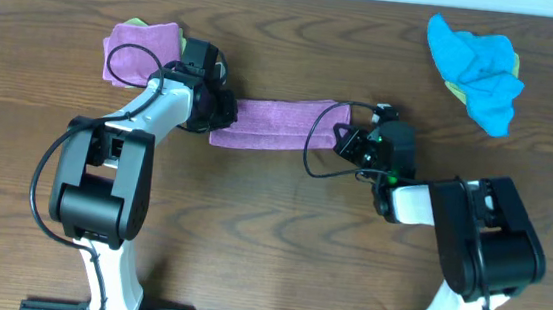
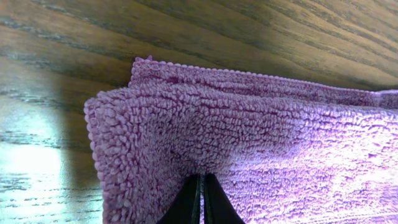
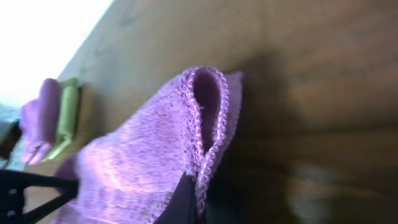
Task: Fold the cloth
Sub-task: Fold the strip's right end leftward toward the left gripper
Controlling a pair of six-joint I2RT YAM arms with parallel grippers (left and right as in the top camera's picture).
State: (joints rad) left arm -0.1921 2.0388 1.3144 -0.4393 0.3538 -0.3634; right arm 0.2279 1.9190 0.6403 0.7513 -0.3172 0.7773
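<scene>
A purple cloth (image 1: pixel 274 123) lies stretched as a folded strip across the middle of the wooden table. My left gripper (image 1: pixel 222 110) is shut on its left end; in the left wrist view the dark fingers (image 2: pixel 202 199) pinch the fluffy purple cloth (image 2: pixel 249 137). My right gripper (image 1: pixel 344 133) is shut on the right end; in the right wrist view the cloth (image 3: pixel 155 155) is doubled over, its stitched edge looping beside the finger (image 3: pixel 186 202).
A folded stack of purple and green cloths (image 1: pixel 144 43) lies at the back left, also seen in the right wrist view (image 3: pixel 53 118). A crumpled blue cloth (image 1: pixel 480 67) with a green one under it lies at the back right.
</scene>
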